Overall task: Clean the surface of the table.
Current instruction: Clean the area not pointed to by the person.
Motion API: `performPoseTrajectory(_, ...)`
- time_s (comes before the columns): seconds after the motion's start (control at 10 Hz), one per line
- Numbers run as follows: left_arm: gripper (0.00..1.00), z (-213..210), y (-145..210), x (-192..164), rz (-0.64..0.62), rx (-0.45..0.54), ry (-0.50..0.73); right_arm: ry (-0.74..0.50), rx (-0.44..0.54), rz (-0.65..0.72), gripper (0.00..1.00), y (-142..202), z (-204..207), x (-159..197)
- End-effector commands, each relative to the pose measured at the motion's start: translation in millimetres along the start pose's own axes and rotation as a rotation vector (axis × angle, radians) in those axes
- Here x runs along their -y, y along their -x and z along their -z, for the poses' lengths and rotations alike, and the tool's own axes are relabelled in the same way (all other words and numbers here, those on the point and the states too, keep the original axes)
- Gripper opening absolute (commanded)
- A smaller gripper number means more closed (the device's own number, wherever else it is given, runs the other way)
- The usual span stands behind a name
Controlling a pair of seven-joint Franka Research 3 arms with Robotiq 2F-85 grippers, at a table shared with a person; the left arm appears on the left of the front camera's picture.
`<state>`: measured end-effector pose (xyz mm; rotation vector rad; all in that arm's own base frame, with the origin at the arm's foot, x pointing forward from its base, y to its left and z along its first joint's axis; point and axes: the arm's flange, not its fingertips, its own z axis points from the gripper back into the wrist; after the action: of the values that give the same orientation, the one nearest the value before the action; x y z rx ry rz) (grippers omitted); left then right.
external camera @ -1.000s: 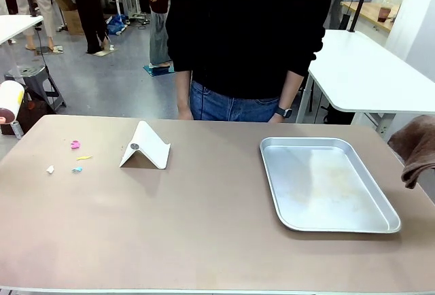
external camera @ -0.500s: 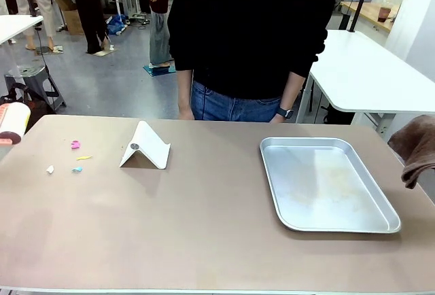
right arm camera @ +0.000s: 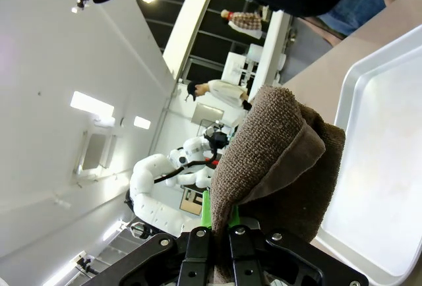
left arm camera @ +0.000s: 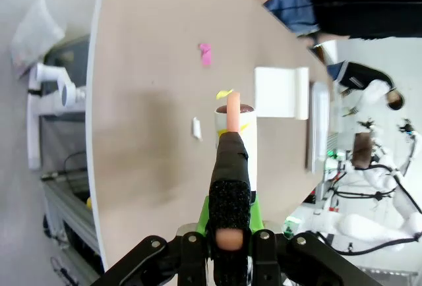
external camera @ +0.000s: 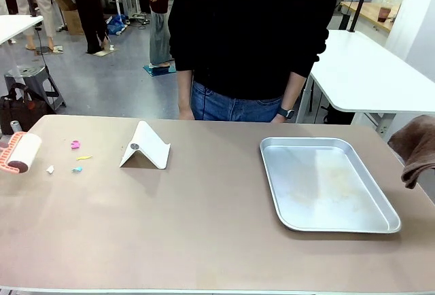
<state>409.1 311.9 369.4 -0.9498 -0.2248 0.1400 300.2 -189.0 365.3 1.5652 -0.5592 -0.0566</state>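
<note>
Table (external camera: pixel 204 240) in matte taupe lies nearest, carrying a silver tray (external camera: pixel 326 186). Just right of the tray, the right gripper (right arm camera: pixel 217 230) pinches a brown cloth (external camera: pixel 418 149). Far left of the tray, the left gripper (left arm camera: pixel 229 238) is clamped on a lint roller (external camera: pixel 20 152) near coloured scraps (external camera: pixel 75 145), and a white stand (external camera: pixel 145 147) sits between scraps and tray. Beyond the tray stands a person (external camera: pixel 251 37).

- The brownish-taupe desk (external camera: pixel 204 234) had a matte top and a thin pale edge.
- A silver metal tray (external camera: pixel 319 179) lay on its right half.
- A white folded stand (external camera: pixel 145 148) stood left of centre.
- Near the left end lay a pink scrap (external camera: pixel 75 145), a yellow scrap (external camera: pixel 83 158), a white scrap (external camera: pixel 50 169) and a blue scrap (external camera: pixel 77 169).
</note>
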Motion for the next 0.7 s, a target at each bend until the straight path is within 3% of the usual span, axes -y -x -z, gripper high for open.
performPoseTrajectory(0.0,0.23,2,3,5,-0.045,-0.045,-0.060,-0.004,-0.001,-0.010,0.07,1,-2,-5)
performPoseTrajectory(0.6,0.23,28,3,11,-0.093,-0.046,-0.157,-0.004,-0.001,-0.010,0.07,1,-2,-5)
